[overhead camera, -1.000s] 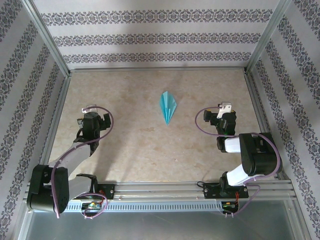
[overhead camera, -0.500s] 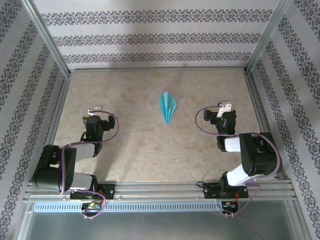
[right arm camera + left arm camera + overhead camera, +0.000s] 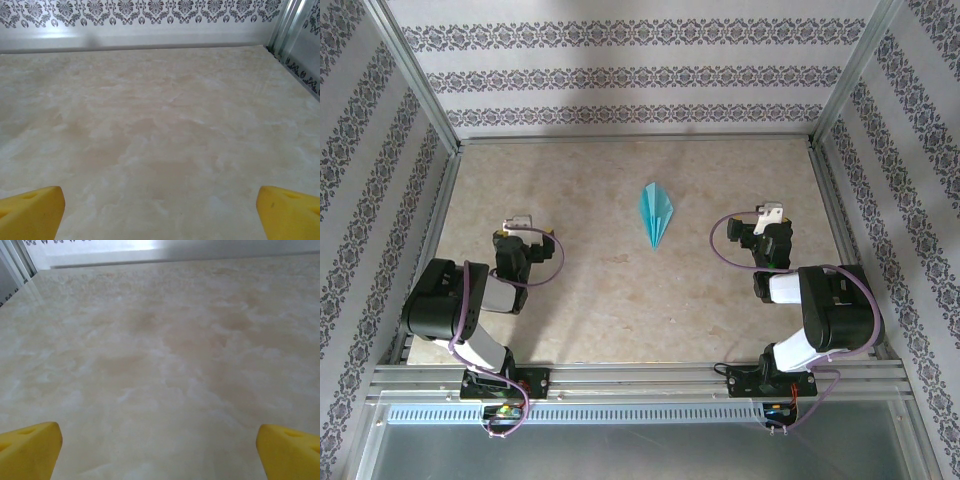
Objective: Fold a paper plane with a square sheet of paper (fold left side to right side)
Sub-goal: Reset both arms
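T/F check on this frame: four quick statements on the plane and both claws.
1. The paper plane lies on the table, touching neither the left claw nor the right claw. True.
2. The left claw is shut on paper. False: it is open, with bare table between its fingers.
3. The paper plane's long tip points toward the arm bases. True.
4. The right claw holds the paper plane. False: it is open and empty.

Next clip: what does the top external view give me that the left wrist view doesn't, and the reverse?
Top external: the folded cyan paper plane lying mid-table between the left gripper and right gripper, touched by neither. Left wrist: a close look at the left gripper's yellow fingertips, spread wide apart. Shared: the marbled tabletop.
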